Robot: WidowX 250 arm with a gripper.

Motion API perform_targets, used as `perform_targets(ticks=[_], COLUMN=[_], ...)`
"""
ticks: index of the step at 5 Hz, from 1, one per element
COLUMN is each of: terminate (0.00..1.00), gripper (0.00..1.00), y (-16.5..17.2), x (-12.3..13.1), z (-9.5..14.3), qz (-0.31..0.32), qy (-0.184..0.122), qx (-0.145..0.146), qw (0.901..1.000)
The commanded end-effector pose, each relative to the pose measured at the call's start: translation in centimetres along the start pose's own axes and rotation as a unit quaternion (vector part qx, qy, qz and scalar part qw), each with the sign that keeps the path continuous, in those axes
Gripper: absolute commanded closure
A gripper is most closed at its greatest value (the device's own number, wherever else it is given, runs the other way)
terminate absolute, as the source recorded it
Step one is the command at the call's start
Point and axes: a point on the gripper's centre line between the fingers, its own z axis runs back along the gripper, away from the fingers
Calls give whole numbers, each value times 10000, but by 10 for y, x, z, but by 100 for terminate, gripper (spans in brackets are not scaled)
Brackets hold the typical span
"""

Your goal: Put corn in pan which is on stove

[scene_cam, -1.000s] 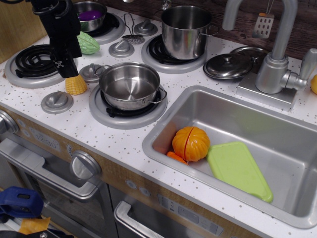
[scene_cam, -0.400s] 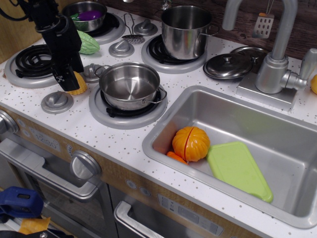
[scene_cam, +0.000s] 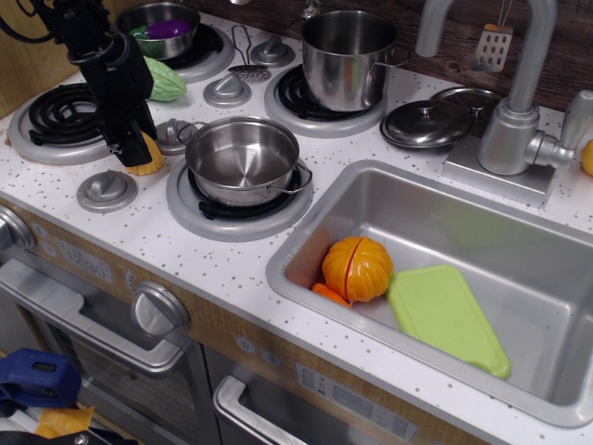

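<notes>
The yellow corn (scene_cam: pixel 151 164) stands on the white speckled stove (scene_cam: pixel 139 222) between the front-left coil burner (scene_cam: pixel 57 116) and the empty steel pan (scene_cam: pixel 243 159), which sits on the front-right burner. My black gripper (scene_cam: pixel 133 153) is lowered over the corn and covers most of it; only the corn's right edge shows. The fingers sit at the corn's level, just left of the pan. The frame does not show whether they are closed on it.
A bumpy green vegetable (scene_cam: pixel 165 82) lies behind the gripper. A steel bowl (scene_cam: pixel 169 28) and a tall pot (scene_cam: pixel 347 57) stand on the back burners. Grey knobs (scene_cam: pixel 107 190) surround the corn. To the right, the sink (scene_cam: pixel 445 199) holds an orange pumpkin (scene_cam: pixel 357 269) and a green board (scene_cam: pixel 447 317).
The gripper has come down from just above the corn to around it, hiding most of it. The corn and the pan have stayed in place.
</notes>
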Motion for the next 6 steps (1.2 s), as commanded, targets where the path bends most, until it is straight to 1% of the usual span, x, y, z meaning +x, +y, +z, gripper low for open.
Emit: perform_targets(ticks=[1, 2, 3, 4, 5, 6], terminate=[0, 0, 0, 0, 0, 0], gripper=[100, 100, 100, 100, 100, 100], y=[8, 4, -2, -11, -19, -30], x=[15, 28, 42, 71, 89, 99], z=[50, 80, 95, 98, 84, 68], qz=[31, 82, 107, 242, 428, 548], qy=[348, 684, 860, 841, 565, 367], qx=[409, 539, 680, 830, 618, 439], qw=[9986, 9962, 9939, 9927, 9956, 9969])
